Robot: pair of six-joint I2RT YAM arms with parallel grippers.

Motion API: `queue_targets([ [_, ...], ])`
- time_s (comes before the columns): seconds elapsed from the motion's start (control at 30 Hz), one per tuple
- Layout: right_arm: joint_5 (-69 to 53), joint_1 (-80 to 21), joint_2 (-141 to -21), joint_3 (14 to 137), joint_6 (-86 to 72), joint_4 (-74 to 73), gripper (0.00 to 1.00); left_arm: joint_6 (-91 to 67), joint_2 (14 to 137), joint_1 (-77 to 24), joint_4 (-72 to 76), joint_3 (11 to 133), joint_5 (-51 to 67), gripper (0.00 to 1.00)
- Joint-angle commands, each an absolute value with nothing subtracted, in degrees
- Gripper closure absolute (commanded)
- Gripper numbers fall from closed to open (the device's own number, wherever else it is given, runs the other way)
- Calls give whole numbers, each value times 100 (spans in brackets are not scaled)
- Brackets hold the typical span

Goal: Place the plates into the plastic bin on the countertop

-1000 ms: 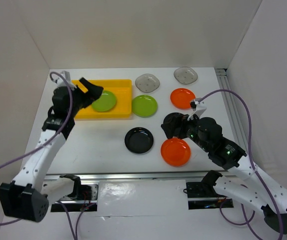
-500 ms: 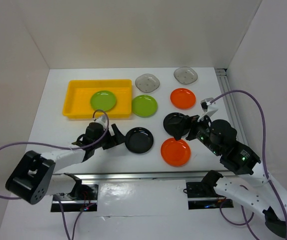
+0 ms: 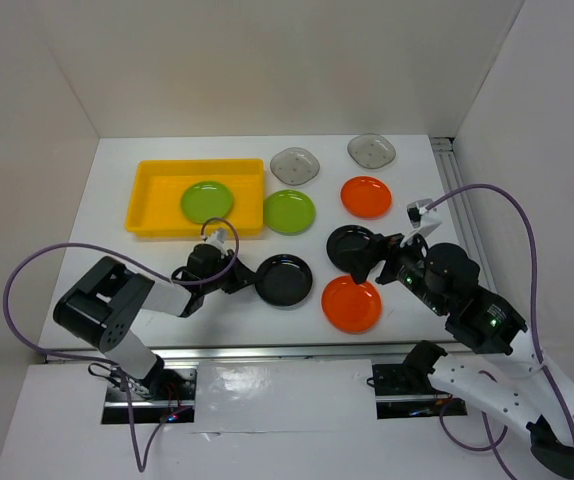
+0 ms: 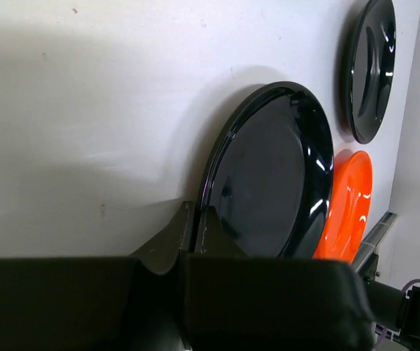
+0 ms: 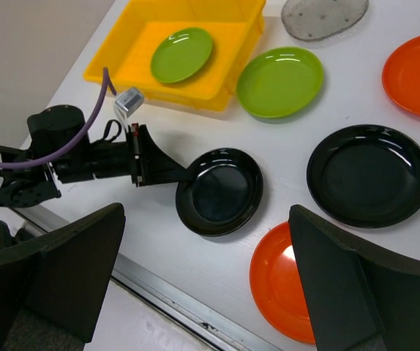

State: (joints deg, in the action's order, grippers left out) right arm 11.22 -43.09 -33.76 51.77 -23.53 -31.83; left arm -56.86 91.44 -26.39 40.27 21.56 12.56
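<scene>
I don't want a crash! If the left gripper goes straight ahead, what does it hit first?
The nearer black plate. The left gripper looks pinched shut on its rim, so it would probably push it.

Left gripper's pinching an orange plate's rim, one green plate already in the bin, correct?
Not orange: the left gripper pinches the rim of a black plate, as the left wrist view shows. One green plate is in the yellow bin.
</scene>
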Motion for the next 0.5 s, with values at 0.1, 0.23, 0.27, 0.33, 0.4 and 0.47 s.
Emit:
queue_targets([
  [0.1, 1204, -4298, -3278, 5212, -2382, -3208, 0, -5502, 9098, -2786, 2579, 2179, 792, 100],
  [0.23, 1204, -4298, -3278, 5212, -2382, -3208, 0, -5371, 7782, -2909, 1420, 2416, 238, 100],
  [0.27, 1256, -4298, -3278, 5212, -2382, -3208, 0, -5301, 7448, -2909, 1232, 2487, 237, 100],
  [0.33, 1257, -4298, -3278, 5212, -2382, -3208, 0, -5125, 6568, -2909, 723, 2942, 27, 100],
  [0.4, 1257, -4298, -3278, 5212, -2382, -3156, 0, -5010, 6233, -2857, -208, 3738, -427, 100],
  [0.47, 1205, -4298, -3278, 5212, -2382, -3086, 0, -4871, 6152, -2656, -780, 4321, -807, 100],
])
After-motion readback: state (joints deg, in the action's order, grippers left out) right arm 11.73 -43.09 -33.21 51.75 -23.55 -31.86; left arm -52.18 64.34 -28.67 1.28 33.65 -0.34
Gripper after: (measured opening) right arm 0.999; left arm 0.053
